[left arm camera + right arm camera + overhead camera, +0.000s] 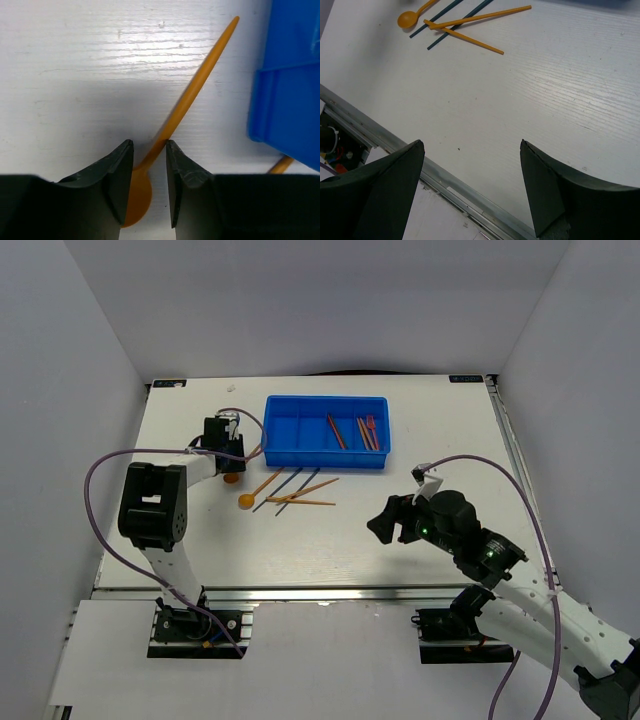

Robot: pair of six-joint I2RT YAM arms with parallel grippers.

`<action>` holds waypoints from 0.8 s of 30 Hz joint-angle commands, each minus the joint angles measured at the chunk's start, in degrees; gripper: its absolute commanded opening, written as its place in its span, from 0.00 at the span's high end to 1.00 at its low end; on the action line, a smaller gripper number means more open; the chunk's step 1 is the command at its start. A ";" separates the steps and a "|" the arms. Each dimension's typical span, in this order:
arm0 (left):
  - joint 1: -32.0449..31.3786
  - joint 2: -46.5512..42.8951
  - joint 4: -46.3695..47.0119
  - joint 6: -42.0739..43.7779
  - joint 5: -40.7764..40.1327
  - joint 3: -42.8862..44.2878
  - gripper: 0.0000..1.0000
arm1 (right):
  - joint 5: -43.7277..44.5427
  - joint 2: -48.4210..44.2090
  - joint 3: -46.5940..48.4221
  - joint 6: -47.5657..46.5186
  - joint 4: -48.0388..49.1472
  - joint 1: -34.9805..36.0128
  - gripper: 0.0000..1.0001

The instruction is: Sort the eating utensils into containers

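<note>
White tabletop [300,550] holds a blue tray [327,398] with several red and orange utensils [368,432] lying in its right-hand compartments. At the tray's front-left corner, the left tool [150,150] straddles an orange spoon [195,95] at its neck, fingers narrowly parted; whether they actually pinch it I cannot tell. In front of the tray lie another spoon [247,501] and crossed orange and dark blue sticks [312,486]. Right tool [471,145] gapes wide, front-right of the tray.
</note>
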 commanded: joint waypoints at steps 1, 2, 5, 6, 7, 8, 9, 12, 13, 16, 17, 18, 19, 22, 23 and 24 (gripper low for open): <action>-1.78 0.53 -0.20 1.49 -8.27 -1.71 0.58 | -0.61 -1.08 -0.36 -0.81 1.19 0.02 0.18; -2.13 0.62 -0.28 1.49 -9.07 -1.80 0.58 | -0.53 -1.17 -0.45 -0.81 1.28 0.02 0.18; -2.57 1.58 -0.72 1.22 -11.27 -2.06 0.63 | -0.61 -1.52 -0.63 -0.63 1.19 0.02 0.18; -2.57 1.93 -1.07 1.31 -11.71 -2.06 0.66 | -0.61 -1.70 -0.71 -0.54 1.19 0.02 0.18; -2.66 2.37 -2.03 1.22 -12.33 -1.89 0.69 | -0.70 -1.61 -0.72 -0.37 1.19 0.02 0.18; -2.57 2.81 -2.57 0.70 -13.29 -1.71 0.72 | -0.79 -1.70 -0.72 -0.45 1.19 0.02 0.18; -2.57 3.51 -2.92 0.70 -13.47 -1.71 0.74 | -0.79 -1.61 -0.63 -0.46 1.28 0.02 0.18; -2.57 4.22 -3.62 -0.27 -16.28 -2.50 0.90 | -0.88 -1.70 -0.45 -0.46 0.84 -0.07 0.18; -2.57 4.31 -4.06 -0.71 -16.90 -2.50 0.94 | -0.88 -1.87 -0.19 -0.37 0.58 -0.07 0.18; -2.57 3.26 -5.29 -2.46 -21.02 -2.24 1.00 | -0.79 -2.23 0.16 -0.28 0.22 0.02 0.18; -2.57 2.65 -5.56 -2.64 -21.73 -2.06 1.00 | -0.88 -2.31 0.16 -0.28 0.13 0.02 0.18; -2.57 2.03 -5.73 -2.82 -23.22 -1.54 1.00 | -0.79 -2.49 0.25 -0.19 0.05 0.02 0.18; -2.57 0.28 -6.87 -3.08 -24.10 -0.84 1.00 | -0.88 -2.58 0.25 -0.11 -0.04 0.02 0.18; -2.48 -6.37 -6.88 -4.05 -25.43 0.75 1.00 | -1.40 -2.93 0.43 -0.02 -0.13 0.02 0.18; -2.48 -8.50 -6.62 -4.57 -25.43 0.75 1.00 | -1.49 -2.93 0.51 -0.02 -0.22 0.02 0.18; -2.57 -10.70 -6.44 -5.19 -25.60 0.75 1.00 | -1.49 -3.19 0.60 -0.02 -0.30 0.02 0.18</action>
